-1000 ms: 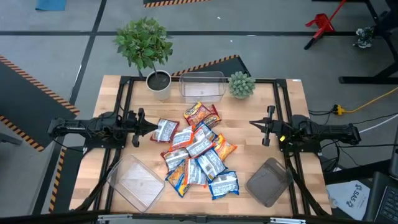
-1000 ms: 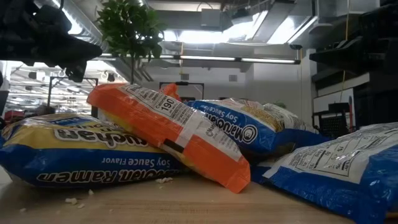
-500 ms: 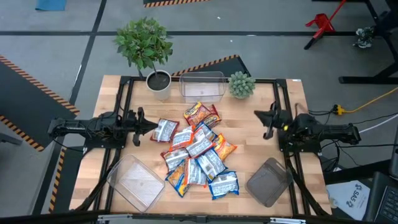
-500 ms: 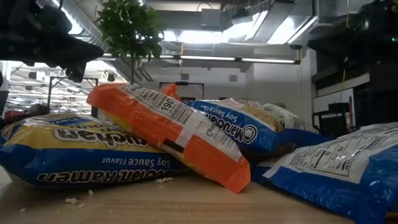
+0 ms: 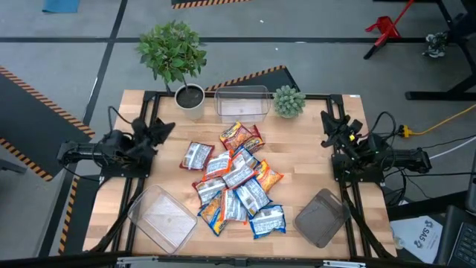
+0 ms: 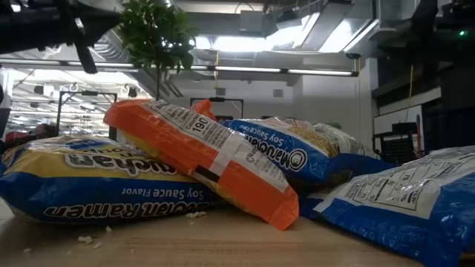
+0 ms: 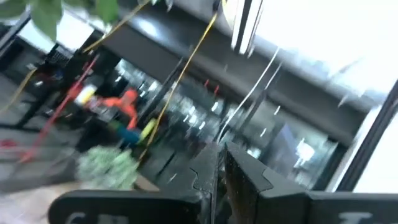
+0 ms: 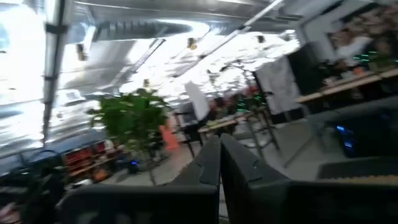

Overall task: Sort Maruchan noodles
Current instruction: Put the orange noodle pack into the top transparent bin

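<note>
Wooden table (image 5: 297, 141) is filling the mid of the high view, w/ the noodles (image 5: 236, 179) lying in a loose overlapping heap at frame centre, blue-white, red & orange packets mixed, none held. Low view is showing them close up: an orange packet (image 6: 200, 156) leaning tilted across a blue-yellow one (image 6: 96, 182) at lower left, more blue packets (image 6: 297, 152) behind it & at lower right. Clear tub (image 5: 242, 104) is sitting at the table's upper edge between a pot plant (image 5: 175, 56) & a small green plant (image 5: 288, 100); a 2nd clear tub (image 5: 160, 216) is lying at lower left, a grey tub (image 5: 321, 216) at lower right, both apart from the heap. Left gripper (image 5: 165, 125) is hanging at the left edge of the table, angled toward upper right, well apart from the packets, fingers (image 7: 211, 171) pressed together on nothing, as left wrist view is showing. Right gripper (image 5: 329, 119) is sitting at the right edge, pointing toward the upper part of the frame, also well clear of the heap; its fingers (image 8: 214, 162) are meeting tip to tip, empty. Both wrist views are looking out into the room, not at the table.
</note>
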You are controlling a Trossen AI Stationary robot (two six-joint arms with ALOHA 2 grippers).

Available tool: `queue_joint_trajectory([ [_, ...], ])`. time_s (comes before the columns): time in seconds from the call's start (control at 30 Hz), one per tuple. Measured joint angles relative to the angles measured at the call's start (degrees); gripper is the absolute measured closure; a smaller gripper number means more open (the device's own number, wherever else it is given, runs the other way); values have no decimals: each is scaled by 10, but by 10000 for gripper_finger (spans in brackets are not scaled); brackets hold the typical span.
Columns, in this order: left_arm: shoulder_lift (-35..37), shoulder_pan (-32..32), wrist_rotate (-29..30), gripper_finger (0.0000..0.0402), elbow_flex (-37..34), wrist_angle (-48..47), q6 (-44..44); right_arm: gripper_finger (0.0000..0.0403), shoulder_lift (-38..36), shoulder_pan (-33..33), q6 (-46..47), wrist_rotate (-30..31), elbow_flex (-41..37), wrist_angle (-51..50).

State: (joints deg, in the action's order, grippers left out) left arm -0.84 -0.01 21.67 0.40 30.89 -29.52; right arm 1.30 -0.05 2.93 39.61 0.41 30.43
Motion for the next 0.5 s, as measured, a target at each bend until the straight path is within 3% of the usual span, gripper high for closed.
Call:
queue_joint_trajectory([
  [0.1,1,0,2,378,0,73,-22,403,0,0,-18,-36,7,1],
  [0.23,1,0,44,378,1,141,-31,403,1,0,-23,-38,28,2],
  [0.37,0,0,91,378,30,136,-43,403,20,0,-45,-39,69,5],
  [0.5,-4,0,94,378,68,93,-44,403,64,0,-94,-47,116,3],
])
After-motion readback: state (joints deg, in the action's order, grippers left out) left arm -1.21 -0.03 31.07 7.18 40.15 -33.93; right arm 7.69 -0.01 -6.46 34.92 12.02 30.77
